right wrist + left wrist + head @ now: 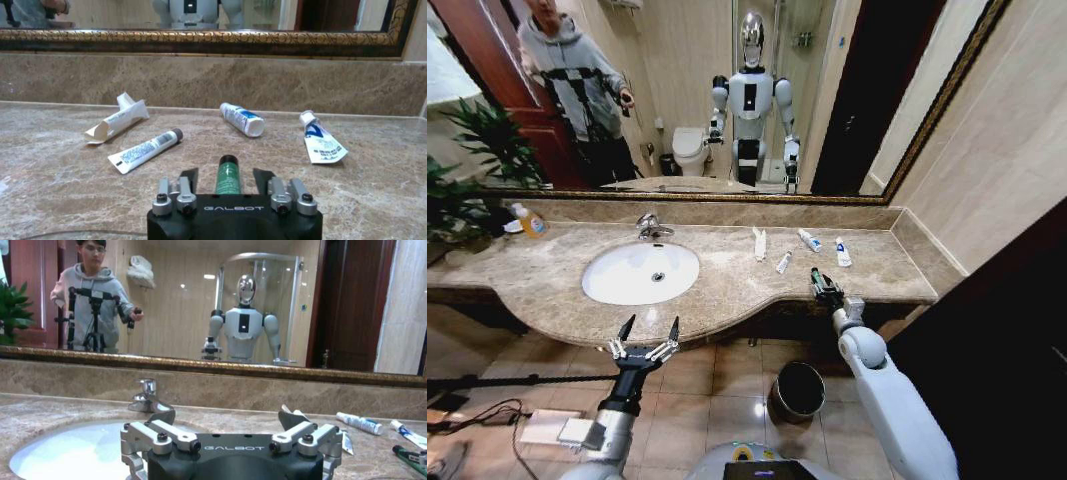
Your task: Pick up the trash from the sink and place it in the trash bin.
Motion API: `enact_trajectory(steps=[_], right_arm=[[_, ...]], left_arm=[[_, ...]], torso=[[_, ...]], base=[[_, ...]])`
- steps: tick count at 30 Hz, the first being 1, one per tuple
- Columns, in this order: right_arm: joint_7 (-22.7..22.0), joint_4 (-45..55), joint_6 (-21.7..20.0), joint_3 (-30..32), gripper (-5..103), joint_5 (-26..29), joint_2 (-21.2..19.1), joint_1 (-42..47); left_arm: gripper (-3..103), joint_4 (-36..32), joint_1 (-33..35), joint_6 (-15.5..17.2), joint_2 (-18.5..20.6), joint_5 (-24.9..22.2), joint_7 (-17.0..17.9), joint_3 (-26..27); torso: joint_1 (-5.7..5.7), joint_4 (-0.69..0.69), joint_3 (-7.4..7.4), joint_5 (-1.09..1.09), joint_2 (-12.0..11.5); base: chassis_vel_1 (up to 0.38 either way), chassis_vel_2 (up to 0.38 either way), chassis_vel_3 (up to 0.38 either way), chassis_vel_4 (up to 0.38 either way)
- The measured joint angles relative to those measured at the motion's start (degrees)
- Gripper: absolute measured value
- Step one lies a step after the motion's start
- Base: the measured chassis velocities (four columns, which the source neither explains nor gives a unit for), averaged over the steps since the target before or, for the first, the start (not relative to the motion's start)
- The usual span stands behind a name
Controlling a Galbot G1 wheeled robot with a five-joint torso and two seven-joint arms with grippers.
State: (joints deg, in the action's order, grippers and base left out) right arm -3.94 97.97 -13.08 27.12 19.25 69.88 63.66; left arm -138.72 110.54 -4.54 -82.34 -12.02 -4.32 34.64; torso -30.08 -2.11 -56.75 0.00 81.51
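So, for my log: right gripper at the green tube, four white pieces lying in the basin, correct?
No: the head view shows the white pieces on the counter beside the basin. The right gripper is at the green tube.

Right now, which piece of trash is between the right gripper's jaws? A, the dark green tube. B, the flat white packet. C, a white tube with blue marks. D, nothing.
A: in the right wrist view the green tube lies between the jaws of the right gripper, while the white tubes and packet lie farther off on the counter.
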Motion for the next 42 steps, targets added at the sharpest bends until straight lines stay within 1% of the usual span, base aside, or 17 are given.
enact_trajectory(steps=[3,4,5,7,9,10,12,13,15,16,19,22,25,28,33,39,42], right_arm=[[0.1,-0.7,-0.1,-0.2,71,-0.3,0.2,-0.3],[0.1,-0.7,-0.1,-0.2,71,-0.3,0.2,-0.3],[0.1,-0.9,-0.1,-0.3,79,-0.3,0.2,-0.3],[0.1,-1.3,-0.1,-0.6,74,-0.4,0.5,-0.4],[0.1,-1.4,-0.1,-0.6,74,-0.4,0.5,-0.5],[0.1,-1.4,-0.1,-0.6,65,-0.3,0.6,-0.5],[0.1,-1.4,-0.1,-0.6,65,-0.2,0.6,-0.5],[0.1,-1.4,-0.1,-0.6,57,-0.1,0.5,-0.5],[0.1,-1.5,-0.1,-0.6,57,-0.1,0.5,-0.6],[0.1,-1.6,-0.1,-0.6,49,-0.1,0.4,-0.6],[0.1,-1.7,-0.1,-0.5,45,0.0,0.4,-0.7],[0.3,-1.9,-0.1,-0.5,33,-0.1,0.4,-0.7],[0.4,-1.9,-0.1,-0.4,30,-0.2,0.4,-0.7],[0.5,-2.0,0.0,-0.1,18,-0.2,0.4,-0.8],[0.5,-1.6,0.0,0.2,7,-0.1,0.4,-0.7],[0.5,1.4,0.2,2.0,7,1.1,0.2,1.4],[2.1,3.9,3.5,3.9,7,2.4,-0.1,4.3]], left_arm=[[100,0.0,0.0,0.0,0.0,0.0,0.0,0.0],[100,0.0,0.0,0.0,0.0,0.0,0.0,0.0],[100,0.0,0.0,0.0,0.0,0.0,0.0,0.0],[100,0.0,0.0,0.0,0.0,0.0,0.0,0.0],[100,0.0,0.0,0.0,0.0,0.0,0.0,0.0],[100,0.0,0.0,0.0,0.0,0.0,0.0,0.0],[100,0.0,0.0,0.0,0.0,0.0,0.0,0.0],[100,0.0,0.0,0.0,0.0,0.0,0.0,0.0],[100,0.0,0.0,0.0,0.0,0.0,0.0,0.0],[100,0.0,0.0,0.0,0.0,0.0,0.0,0.0],[100,0.0,0.0,0.0,0.0,0.0,0.0,0.0],[100,0.0,0.0,0.0,0.0,0.0,0.0,0.0],[100,0.0,0.0,0.0,0.0,0.0,0.0,0.0],[100,0.0,0.0,0.0,0.0,0.0,0.0,0.0],[100,0.0,0.0,0.0,0.0,0.0,0.0,0.0],[100,0.0,0.0,0.0,0.0,0.0,0.0,0.0],[100,0.0,0.0,0.0,0.0,0.0,0.0,0.0]], torso=[[0.00,0.00,0.00,0.00,0.0],[0.00,0.00,0.00,0.00,0.0],[0.00,0.00,0.00,0.00,0.0],[0.00,0.00,0.00,0.00,0.0],[0.00,0.00,0.00,0.00,0.0],[0.00,0.00,0.00,0.00,0.0],[0.00,0.00,0.00,0.00,0.0],[0.00,0.00,0.00,0.00,0.0],[0.00,0.00,0.00,0.00,0.0],[0.00,0.00,0.00,0.00,0.0],[0.00,0.00,0.00,0.00,0.0],[0.00,0.00,0.00,0.00,0.0],[0.00,0.00,0.00,0.00,0.0],[0.00,0.00,0.00,0.00,0.0],[0.00,0.00,0.00,0.01,0.0],[0.00,-0.01,0.00,0.00,0.0],[0.00,-0.01,0.00,-0.01,0.0]], base=[[0.000,0.000,0.000,0.000],[0.000,0.000,0.000,0.000],[0.000,0.000,0.000,0.000],[0.000,0.000,0.000,0.000],[0.000,0.000,0.000,0.000],[0.000,0.000,0.000,0.000],[0.000,0.000,0.000,0.000],[0.000,0.000,0.000,0.000],[0.000,0.000,0.000,0.000],[0.000,0.000,0.000,0.000],[0.000,0.000,0.000,0.000],[0.000,0.000,0.000,0.000],[0.000,0.000,0.000,0.000],[0.000,0.000,0.000,0.000],[0.000,0.000,0.000,0.000],[0.000,0.000,0.000,0.000],[0.000,0.000,0.000,0.000]])
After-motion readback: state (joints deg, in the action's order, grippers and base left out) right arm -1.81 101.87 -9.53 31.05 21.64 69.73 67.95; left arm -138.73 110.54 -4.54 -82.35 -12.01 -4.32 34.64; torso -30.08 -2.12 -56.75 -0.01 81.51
